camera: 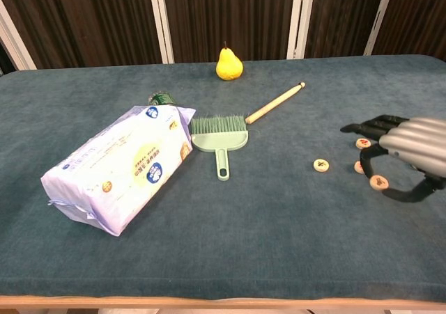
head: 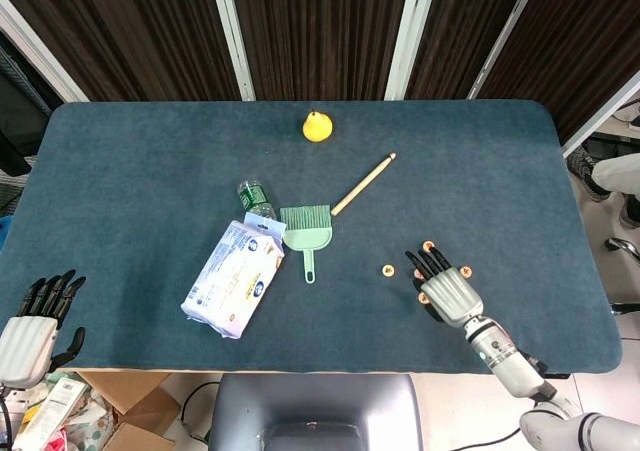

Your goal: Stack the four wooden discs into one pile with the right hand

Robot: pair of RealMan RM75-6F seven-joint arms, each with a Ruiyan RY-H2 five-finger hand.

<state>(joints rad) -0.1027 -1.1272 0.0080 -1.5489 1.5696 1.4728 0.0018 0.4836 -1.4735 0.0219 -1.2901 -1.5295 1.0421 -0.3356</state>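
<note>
- The right hand (camera: 408, 157) hovers low over the near-right part of the blue surface (camera: 230, 258). Its fingers (camera: 368, 162) curl down and, with the thumb, pinch the near disc (camera: 379, 182); the head view shows this disc beside the thumb.
- Four more wooden discs lie flat and apart around it. The left disc (camera: 321, 165) is alone towards the green brush (camera: 219, 136). The far disc (camera: 363, 143) sits just below the outstretched fingertips, and the half-hidden disc (camera: 358, 166) lies behind a curled finger.
- No pile exists yet, so this looks like the first pick, with the whole stack still to build.
- The half-hidden disc, just beside the grip, seems the sensible base. It would mean the shortest carry.
- The held disc should stay level and go down square on the base, and the fingers should part only once it rests flat. A tilted release would likely let it slide off.
- The lowered fingers crowd the neighbouring discs, so a clear lift before any sideways move should avoid nudging them.
- The left hand (head: 35, 321) waits off the near-left edge, fingers spread and holding nothing.
</note>
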